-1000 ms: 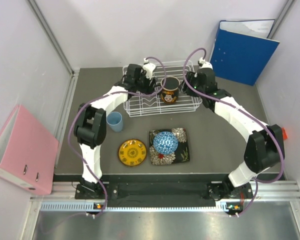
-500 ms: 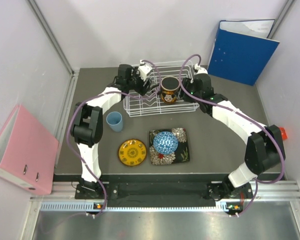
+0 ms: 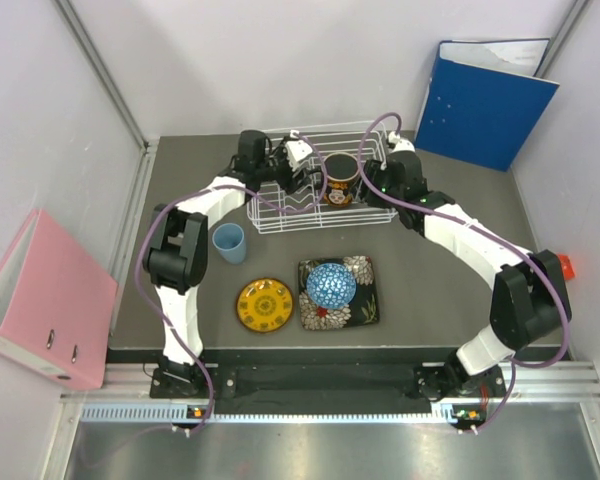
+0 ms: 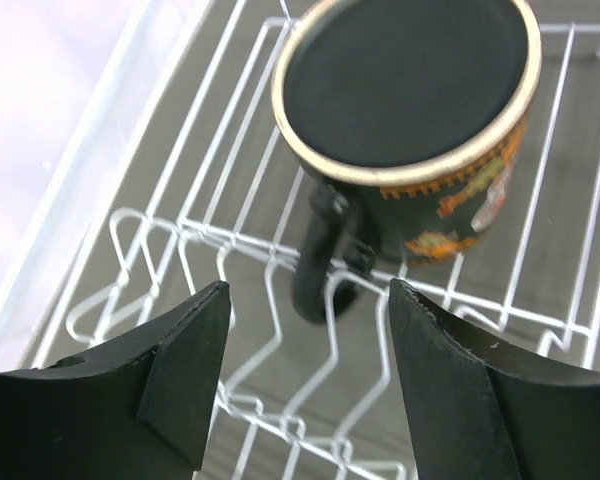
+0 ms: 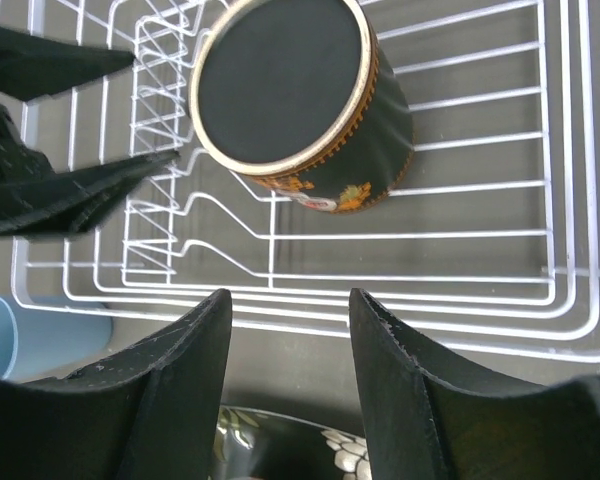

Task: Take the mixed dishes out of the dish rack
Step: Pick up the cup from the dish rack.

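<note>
The dark patterned mug stands upside down in the white wire dish rack, its black base up. In the left wrist view the mug is just ahead of my open left gripper, its handle pointing at the gap. My left gripper is left of the mug, over the rack. My right gripper is open and empty, right of the mug. The blue mosaic bowl sits on the black floral plate. The yellow plate and light blue cup stand on the table.
A blue binder leans at the back right, a pink binder lies at the left. White walls close in the dark table. The rack's zigzag slots lie under my left fingers.
My left gripper has moved right, closer to the mug's handle. My right gripper has moved left and a little nearer, closer to the mug. The mug and the other dishes have not moved.
</note>
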You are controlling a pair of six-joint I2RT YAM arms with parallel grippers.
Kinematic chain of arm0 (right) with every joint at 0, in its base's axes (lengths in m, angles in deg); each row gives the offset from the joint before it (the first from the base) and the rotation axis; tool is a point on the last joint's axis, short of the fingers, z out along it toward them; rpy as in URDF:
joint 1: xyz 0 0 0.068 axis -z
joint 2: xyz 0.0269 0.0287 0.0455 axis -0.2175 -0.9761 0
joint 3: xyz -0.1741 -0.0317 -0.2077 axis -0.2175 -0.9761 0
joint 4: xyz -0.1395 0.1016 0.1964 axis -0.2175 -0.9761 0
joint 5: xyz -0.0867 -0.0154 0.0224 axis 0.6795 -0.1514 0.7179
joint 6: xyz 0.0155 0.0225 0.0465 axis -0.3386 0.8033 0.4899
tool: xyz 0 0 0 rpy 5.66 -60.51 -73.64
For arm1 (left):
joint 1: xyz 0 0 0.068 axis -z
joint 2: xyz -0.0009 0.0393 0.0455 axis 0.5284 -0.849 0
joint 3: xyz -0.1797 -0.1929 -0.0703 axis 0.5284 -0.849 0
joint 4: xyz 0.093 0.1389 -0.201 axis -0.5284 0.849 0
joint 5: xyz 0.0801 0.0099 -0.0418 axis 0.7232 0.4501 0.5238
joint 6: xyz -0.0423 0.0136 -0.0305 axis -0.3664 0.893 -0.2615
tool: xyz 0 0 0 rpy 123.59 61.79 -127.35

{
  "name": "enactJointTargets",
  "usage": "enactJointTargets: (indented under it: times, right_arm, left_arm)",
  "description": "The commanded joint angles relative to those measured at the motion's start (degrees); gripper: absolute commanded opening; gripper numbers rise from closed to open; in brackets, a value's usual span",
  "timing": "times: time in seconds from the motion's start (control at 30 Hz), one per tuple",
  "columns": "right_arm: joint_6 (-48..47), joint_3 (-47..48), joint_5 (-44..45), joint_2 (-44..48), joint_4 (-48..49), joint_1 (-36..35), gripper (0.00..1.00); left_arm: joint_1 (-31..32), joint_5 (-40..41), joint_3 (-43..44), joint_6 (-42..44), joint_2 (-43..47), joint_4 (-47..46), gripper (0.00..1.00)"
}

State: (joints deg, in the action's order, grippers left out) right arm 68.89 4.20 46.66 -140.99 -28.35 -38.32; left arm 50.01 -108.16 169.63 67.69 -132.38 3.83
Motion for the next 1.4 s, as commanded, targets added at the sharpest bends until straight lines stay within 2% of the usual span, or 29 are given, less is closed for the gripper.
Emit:
enactJointTargets:
  times: [0.0, 0.3, 0.37, 0.4, 0.43, 0.53, 0.73, 1.1, 1.37]
  right_arm:
    - [0.4, -1.6, -0.4, 2.7, 2.8, -0.6, 0.50]
    - [1.7, -2.1, -3.1, -0.3, 4.0, -0.5, 0.50]
    - [1.9, -2.2, -3.4, -0.7, 4.2, -0.5, 0.50]
    - [2.1, -2.2, -3.4, -0.8, 4.3, -0.5, 0.50]
    - [2.1, -2.3, -3.5, -0.8, 4.4, -0.5, 0.50]
    - [2.2, -2.4, -3.5, -0.6, 4.6, -0.5, 0.50]
    - [2.1, -2.7, -3.0, 0.0, 4.3, -0.6, 0.50]
    - [2.3, -2.8, -1.9, 0.5, 4.4, -0.6, 0.49]
    - [2.6, -3.5, -1.7, 1.1, 4.6, -0.5, 0.49]
  left_arm:
    - [0.1, -5.3, 3.4, 1.8, -2.6, -7.4, 0.68]
    - [2.5, -5.4, 2.7, 3.0, -5.6, -10.8, 0.61]
    - [3.2, -5.0, 2.8, 3.2, -6.3, -11.4, 0.56]
    - [3.5, -4.8, 2.8, 3.4, -6.5, -11.5, 0.52]
    - [4.0, -4.5, 2.8, 3.7, -6.7, -11.6, 0.39]
    - [4.8, -2.4, 1.9, 3.3, -6.8, -14.1, 0.17]
    - [5.0, -0.9, 0.7, 1.2, -6.2, -16.9, 0.01]
    - [6.7, 1.7, 0.4, -3.6, -4.3, -21.6, 0.00]
    - [8.8, 9.7, -1.4, -3.4, -3.1, -27.4, 0.00]
